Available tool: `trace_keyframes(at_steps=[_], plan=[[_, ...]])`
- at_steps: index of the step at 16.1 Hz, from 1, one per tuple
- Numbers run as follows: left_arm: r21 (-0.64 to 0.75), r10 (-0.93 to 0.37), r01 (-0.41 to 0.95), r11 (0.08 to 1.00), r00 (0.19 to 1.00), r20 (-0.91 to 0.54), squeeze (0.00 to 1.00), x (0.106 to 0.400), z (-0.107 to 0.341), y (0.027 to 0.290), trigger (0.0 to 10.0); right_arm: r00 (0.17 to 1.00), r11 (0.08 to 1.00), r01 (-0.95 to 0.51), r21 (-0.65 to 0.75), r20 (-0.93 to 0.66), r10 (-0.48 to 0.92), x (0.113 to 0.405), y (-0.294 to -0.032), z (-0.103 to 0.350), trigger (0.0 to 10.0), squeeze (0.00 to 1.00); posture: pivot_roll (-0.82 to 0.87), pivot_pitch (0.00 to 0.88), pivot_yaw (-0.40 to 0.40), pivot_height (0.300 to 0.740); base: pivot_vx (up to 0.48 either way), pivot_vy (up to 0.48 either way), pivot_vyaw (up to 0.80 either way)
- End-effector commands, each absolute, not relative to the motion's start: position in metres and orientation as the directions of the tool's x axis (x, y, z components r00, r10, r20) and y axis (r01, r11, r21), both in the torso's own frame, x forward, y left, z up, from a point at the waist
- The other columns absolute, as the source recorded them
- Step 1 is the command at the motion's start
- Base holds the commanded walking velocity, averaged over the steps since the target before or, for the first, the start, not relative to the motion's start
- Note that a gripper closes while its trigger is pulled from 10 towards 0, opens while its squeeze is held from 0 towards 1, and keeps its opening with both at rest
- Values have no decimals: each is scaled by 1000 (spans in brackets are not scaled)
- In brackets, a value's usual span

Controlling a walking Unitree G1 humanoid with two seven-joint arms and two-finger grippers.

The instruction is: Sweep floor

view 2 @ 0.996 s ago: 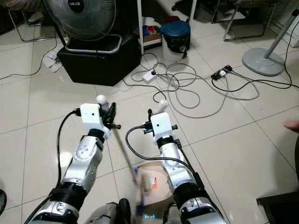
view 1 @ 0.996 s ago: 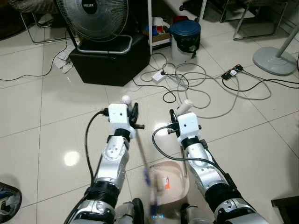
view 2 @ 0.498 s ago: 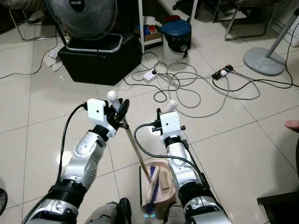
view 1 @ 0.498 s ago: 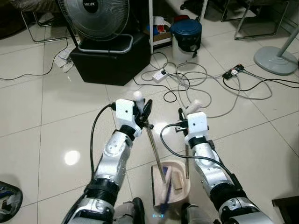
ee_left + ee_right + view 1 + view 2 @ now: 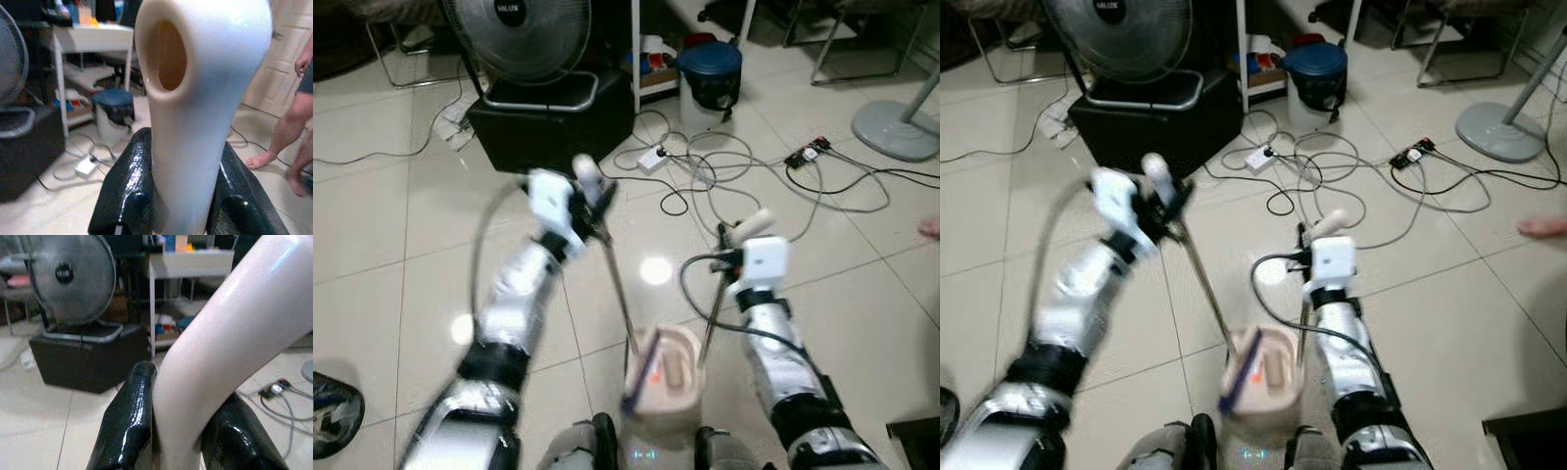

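One fan (image 5: 521, 34) is seen at the far left on one black box (image 5: 548, 122), and one tangle of cables (image 5: 724, 176) is spread over the tiled floor (image 5: 372, 225) toward the right. Two silver arms are raised before the camera. The left gripper (image 5: 594, 204), blurred in the head views, is closed around the pale handle top (image 5: 205, 98) of one broom (image 5: 612, 274); in the left wrist view the two black fingers (image 5: 127, 191) are pressed against both sides of that handle. The broom's thin shaft is slanted down from the gripper to its dark blue bristle end (image 5: 636, 387), which is lying in the one pinkish dustpan (image 5: 677, 367) set on the floor close to the robot, between the arms. To the right, the right gripper (image 5: 749, 230) is clamped on the dustpan's own pale handle grip (image 5: 230, 342), with one black finger (image 5: 129, 416) on each side, and a thin rod (image 5: 713, 313) is run down from it to the pan. One blue-lidded bin (image 5: 709, 70) is placed beyond the cables beside one white shelf unit (image 5: 93, 36). Two bare legs of one person (image 5: 288, 127) are seen in the left wrist view, and one grey round stand base (image 5: 896, 125) is set at the far right.
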State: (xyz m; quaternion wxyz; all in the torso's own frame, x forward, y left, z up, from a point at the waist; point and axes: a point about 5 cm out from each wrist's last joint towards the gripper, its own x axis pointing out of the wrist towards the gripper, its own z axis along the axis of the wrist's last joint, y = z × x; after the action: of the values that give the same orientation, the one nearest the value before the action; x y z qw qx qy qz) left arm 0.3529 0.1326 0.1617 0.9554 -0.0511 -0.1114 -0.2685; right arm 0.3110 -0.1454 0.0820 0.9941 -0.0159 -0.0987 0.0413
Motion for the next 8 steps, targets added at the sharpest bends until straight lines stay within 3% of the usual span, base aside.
trace_keyframes(at_steps=[1,5,8], plan=[[-8,-480,510,860,814,329,0,361,195,155,10000,969,998,-66,-18,236,69,307,-154,87,10000,0,-34,112,94,740,0,0,0],[121,-455,441,889,829,326,0,368,223,201,10000,962,998,-61,9,268,56,302,-168,95,10000,0,-31,100,96,740,0,0,0],[248,-276,221,943,936,216,0,362,208,255,10000,956,990,-71,121,290,33,304,-175,123,10000,0,-30,85,96,740,0,0,0]])
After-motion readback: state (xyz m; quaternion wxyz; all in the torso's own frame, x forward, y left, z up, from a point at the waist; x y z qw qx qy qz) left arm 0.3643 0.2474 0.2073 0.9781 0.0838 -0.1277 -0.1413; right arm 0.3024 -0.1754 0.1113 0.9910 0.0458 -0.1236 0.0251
